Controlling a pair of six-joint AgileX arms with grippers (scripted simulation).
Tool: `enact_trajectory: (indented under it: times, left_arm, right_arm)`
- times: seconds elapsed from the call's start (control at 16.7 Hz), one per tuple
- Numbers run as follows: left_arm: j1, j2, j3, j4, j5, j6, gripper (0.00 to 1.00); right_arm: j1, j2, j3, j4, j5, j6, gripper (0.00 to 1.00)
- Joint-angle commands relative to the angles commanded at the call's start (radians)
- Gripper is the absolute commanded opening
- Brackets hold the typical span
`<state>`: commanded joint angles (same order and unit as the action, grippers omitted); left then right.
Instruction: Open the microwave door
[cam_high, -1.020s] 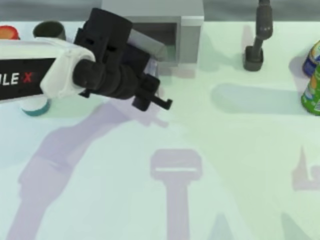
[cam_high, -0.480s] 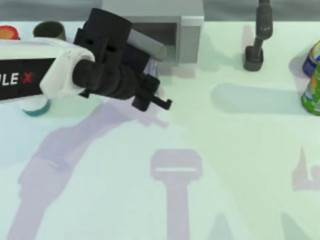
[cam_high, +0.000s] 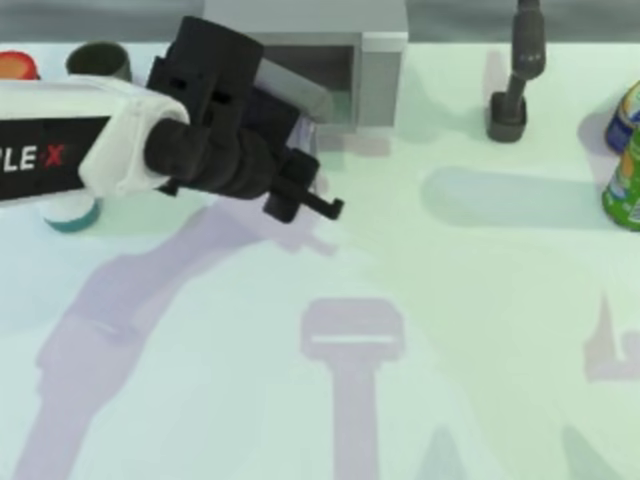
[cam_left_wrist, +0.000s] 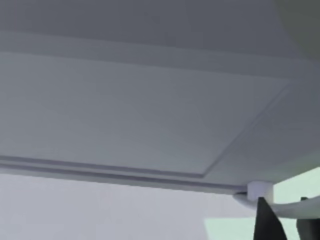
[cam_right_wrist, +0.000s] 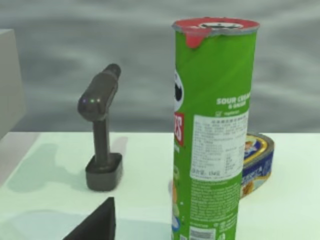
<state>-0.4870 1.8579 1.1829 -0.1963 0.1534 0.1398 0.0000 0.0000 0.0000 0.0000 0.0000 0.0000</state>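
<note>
— Silver-grey is seen at the far edge of the table (cam_high: 450, 330) from above: is that the microwave (cam_high: 310, 18)?

— It is. The microwave door (cam_high: 295, 90) is swung out at an angle towards the near left, so the cavity is already partly exposed. The left gripper (cam_high: 305, 195) is held just near of the door's free edge, presumably so the pull can be made where leverage is greatest.

— And what is shown by the left wrist view?

— The view is filled by the door panel, with the pale handle (cam_left_wrist: 260, 190) at its edge and the claw's dark tips just beside it. How far the claw is open, and whether the handle is actually held, cannot be told.

— And the right wrist view?

— Only a dark part of the right gripper (cam_right_wrist: 100, 224) is seen, parked at the right by a green crisp tube (cam_right_wrist: 212, 130), well apart from the microwave. Its opening cannot be told.
</note>
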Motion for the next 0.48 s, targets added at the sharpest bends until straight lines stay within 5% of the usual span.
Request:
enact_trajectory:
  times: [0.48]
  left_arm:
    - [-0.008, 0.001, 0.0, -0.001, 0.008, -0.006, 0.0]
  right_arm:
    - [0.0, 0.0, 0.0, 0.0, 0.0, 0.0, 1.0]
